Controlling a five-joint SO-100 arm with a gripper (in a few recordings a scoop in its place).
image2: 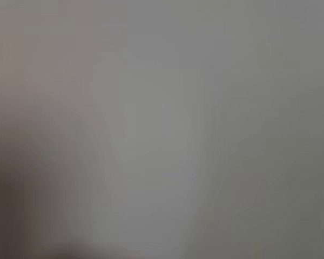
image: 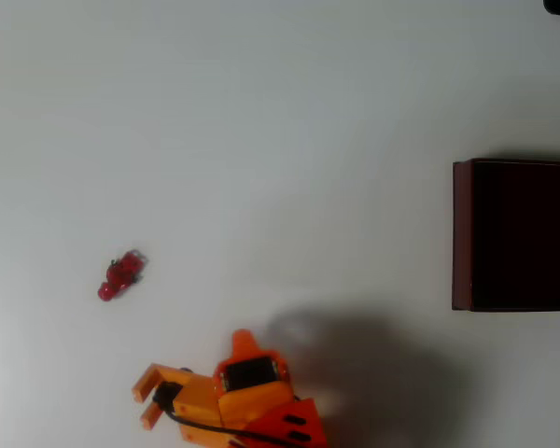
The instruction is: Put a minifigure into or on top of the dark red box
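on the left half of the pale surface (image: 280, 121), in the overhead view, lies the minifigure (image: 121, 274): a tiny bright red figure on its side, slanted, with a small grey-dark bit at its upper right end and a rounded red knob at its lower left end. it touches nothing and is far smaller than my jaws (image: 147, 399).

my jaws sit near the bottom edge of the surface, below the minifigure and a little to its right, apart from it. the two orange fingers point toward the left edge with a clear gap between them, so they stand parted and hold nothing. behind them my orange wrist with its dark motor block runs off the bottom edge, and a soft shadow spreads to its right.

the dark red box (image: 462, 233) is against the right edge, well apart from both, its maroon left wall lit and its inside almost black; the picture cuts off its right part.

the wrist view gives me a blurred grey field, darker toward the lower left corner, with nothing i can make out.
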